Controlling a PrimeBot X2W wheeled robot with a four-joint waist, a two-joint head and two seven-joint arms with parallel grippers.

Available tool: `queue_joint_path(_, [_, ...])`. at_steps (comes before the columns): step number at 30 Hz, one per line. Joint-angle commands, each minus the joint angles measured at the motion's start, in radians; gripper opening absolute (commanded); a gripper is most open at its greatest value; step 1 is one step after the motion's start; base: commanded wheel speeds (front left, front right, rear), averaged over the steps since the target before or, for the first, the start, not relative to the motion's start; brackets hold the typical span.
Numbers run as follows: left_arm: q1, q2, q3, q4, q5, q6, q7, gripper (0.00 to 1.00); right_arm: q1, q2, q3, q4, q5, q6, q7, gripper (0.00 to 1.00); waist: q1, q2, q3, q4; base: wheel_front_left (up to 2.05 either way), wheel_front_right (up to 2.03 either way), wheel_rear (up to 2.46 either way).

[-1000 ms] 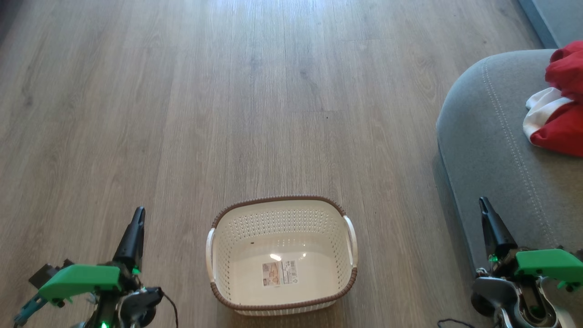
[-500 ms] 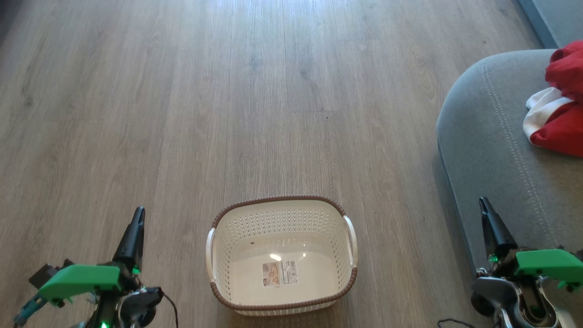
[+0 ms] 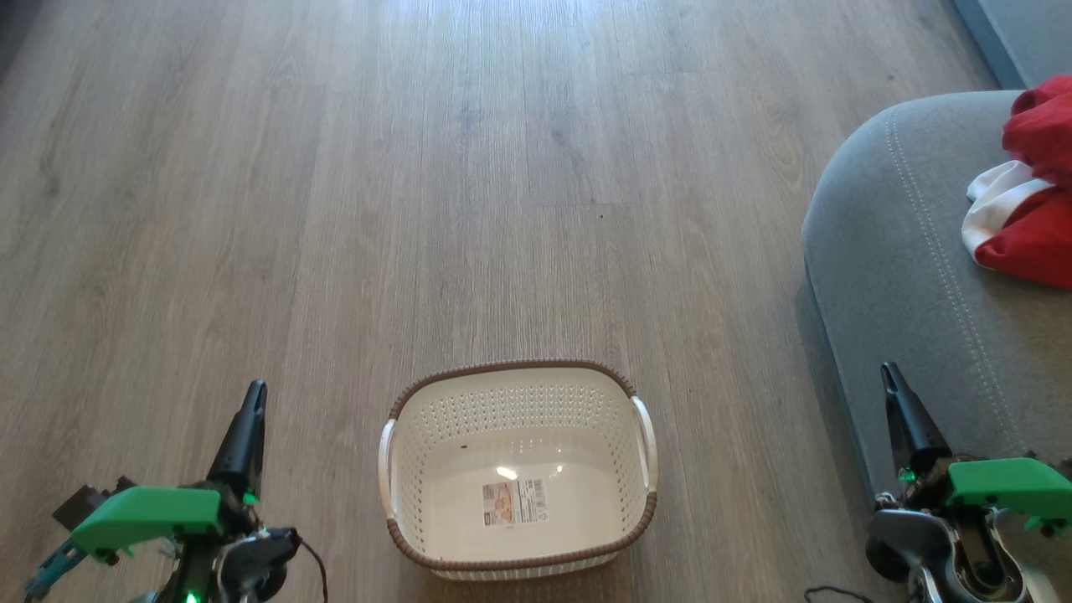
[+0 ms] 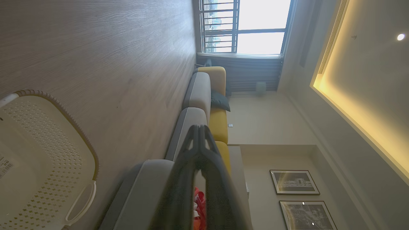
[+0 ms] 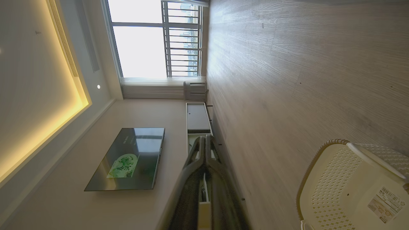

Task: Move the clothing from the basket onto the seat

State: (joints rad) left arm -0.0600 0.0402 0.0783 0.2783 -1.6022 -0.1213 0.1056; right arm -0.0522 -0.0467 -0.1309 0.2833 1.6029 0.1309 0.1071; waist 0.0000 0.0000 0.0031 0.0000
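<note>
Clothing (image 3: pixel 1034 209) lay on the seat (image 3: pixel 904 276), a red heap with a white panel. It sat toward the cushion's right and ran out past the head view's right edge, so we could not tell how much of it there was or whether any hung off the far side. We found the basket (image 3: pixel 511 366) on the wooden floor (image 3: pixel 502 167) between our two arms, with nothing in it but the label (image 3: pixel 512 502) on its bottom. From that we judged the moving done, and the step in hand a check and a rest. To do it well, we thought it best to look once along the seat's rounded corner for trailing fabric and to reach only if some turned up. Our left gripper (image 3: pixel 254 389) hung at the lower left with its jaws closed tip to tip on nothing, and our right gripper (image 3: pixel 888 370) at the lower right was closed and empty likewise. The right fingers showed against the seat's near side, close to the pale stitching, so a swing to the right looked likely to meet upholstery first. The basket's handles (image 3: pixel 643 444) were well apart from both grippers. Ahead and to the left the floor was bare and wide, the safer side for moving an arm or turning.
</note>
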Motion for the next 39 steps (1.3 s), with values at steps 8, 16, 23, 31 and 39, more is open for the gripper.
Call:
queue_joint_path(8, [-0.048, 0.010, 0.035, -0.033, -0.006, -0.009, 0.008, 0.00, -0.056, -0.004, 0.017, -0.039, 0.006, 0.000, 0.006, 0.00, 0.0000, 0.0000, 0.000, 0.000, 0.00, 0.00, 0.00])
queue_joint_path(16, [-0.048, 0.010, 0.035, -0.033, -0.006, -0.009, 0.008, 0.00, -0.056, -0.004, 0.017, -0.039, 0.006, 0.000, 0.006, 0.00, 0.0000, 0.0000, 0.000, 0.000, 0.00, 0.00, 0.00])
queue_joint_path(23, [-0.048, 0.010, 0.035, -0.033, -0.007, -0.009, 0.008, 0.00, -0.056, -0.004, 0.017, -0.039, 0.006, 0.000, 0.006, 0.00, 0.0000, 0.0000, 0.000, 0.000, 0.00, 0.00, 0.00])
queue_joint_path(31, [-0.048, 0.010, 0.035, -0.033, -0.007, -0.009, 0.008, 0.00, -0.056, -0.004, 0.017, -0.039, 0.006, 0.000, 0.006, 0.00, 0.0000, 0.0000, 0.000, 0.000, 0.00, 0.00, 0.00])
queue_joint_path(39, [-0.048, 0.010, 0.035, -0.033, -0.007, -0.009, 0.008, 0.00, -0.056, -0.004, 0.017, -0.039, 0.006, 0.000, 0.006, 0.00, 0.0000, 0.0000, 0.000, 0.000, 0.00, 0.00, 0.00])
